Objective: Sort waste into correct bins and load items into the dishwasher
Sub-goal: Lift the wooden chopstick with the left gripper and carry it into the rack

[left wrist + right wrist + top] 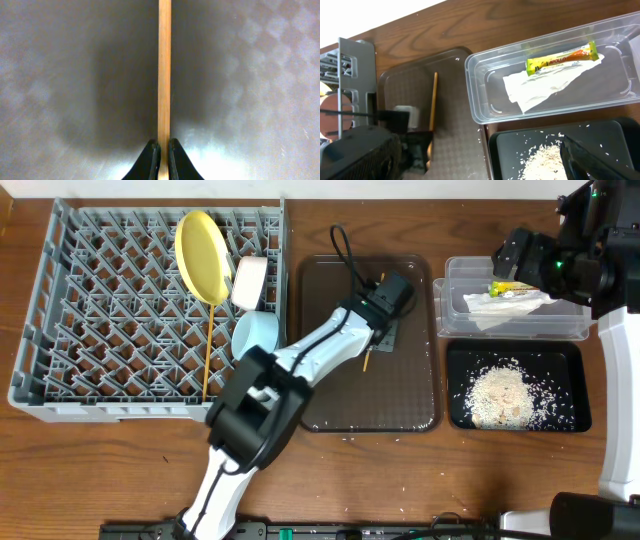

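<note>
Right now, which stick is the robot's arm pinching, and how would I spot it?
Find the brown serving tray, between the grey dish rack and the clear tub. Over it is a thin wooden chopstick, pinched at one end by the left gripper. A second chopstick sits in the rack; this is the only one at the tray.

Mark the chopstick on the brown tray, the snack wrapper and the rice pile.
chopstick (164,70), left wrist view, mid-shaft.
snack wrapper (562,57), right wrist view, centre of the yellow pack.
rice pile (499,392), overhead view, middle of the heap.
</note>
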`<action>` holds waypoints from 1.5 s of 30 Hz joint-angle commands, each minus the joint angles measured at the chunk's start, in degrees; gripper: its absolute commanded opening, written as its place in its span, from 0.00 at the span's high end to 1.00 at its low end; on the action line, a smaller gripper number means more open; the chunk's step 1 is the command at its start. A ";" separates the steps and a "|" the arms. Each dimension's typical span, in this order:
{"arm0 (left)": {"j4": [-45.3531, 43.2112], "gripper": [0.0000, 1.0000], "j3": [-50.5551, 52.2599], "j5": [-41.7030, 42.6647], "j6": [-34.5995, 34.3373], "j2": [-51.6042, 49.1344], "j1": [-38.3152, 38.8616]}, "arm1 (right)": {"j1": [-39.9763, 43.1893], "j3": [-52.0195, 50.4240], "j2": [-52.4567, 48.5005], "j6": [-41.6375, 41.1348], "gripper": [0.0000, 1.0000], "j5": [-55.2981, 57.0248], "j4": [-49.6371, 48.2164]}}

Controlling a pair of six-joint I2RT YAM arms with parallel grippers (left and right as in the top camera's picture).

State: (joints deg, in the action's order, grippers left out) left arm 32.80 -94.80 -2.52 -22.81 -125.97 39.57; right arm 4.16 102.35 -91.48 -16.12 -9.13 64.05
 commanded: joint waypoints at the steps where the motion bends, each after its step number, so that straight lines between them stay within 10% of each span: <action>1: 2.56 0.92 0.15 0.59 3.74 9.44 -1.11 | 0.26 0.59 -0.04 -0.57 0.01 0.31 0.04; 16: 33.27 0.93 0.37 -11.98 12.61 31.65 -17.31 | 0.26 0.59 -0.04 -0.57 0.01 0.31 0.04; 32: 29.46 0.92 9.55 -12.11 18.10 31.58 -30.82 | 0.26 0.59 -0.04 -0.57 0.01 0.31 0.07; 39: 29.49 0.52 9.62 -12.13 18.10 31.58 -31.47 | 0.26 0.59 -0.04 -0.59 0.01 0.31 0.04; 45: 29.51 0.45 9.62 -12.13 18.10 31.58 -31.47 | 0.26 0.59 -0.04 -0.57 0.01 0.31 0.04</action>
State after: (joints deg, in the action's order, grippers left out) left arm 62.33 -85.69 -13.93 -4.64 -93.80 8.34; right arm 4.16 102.35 -91.48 -16.12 -9.10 64.07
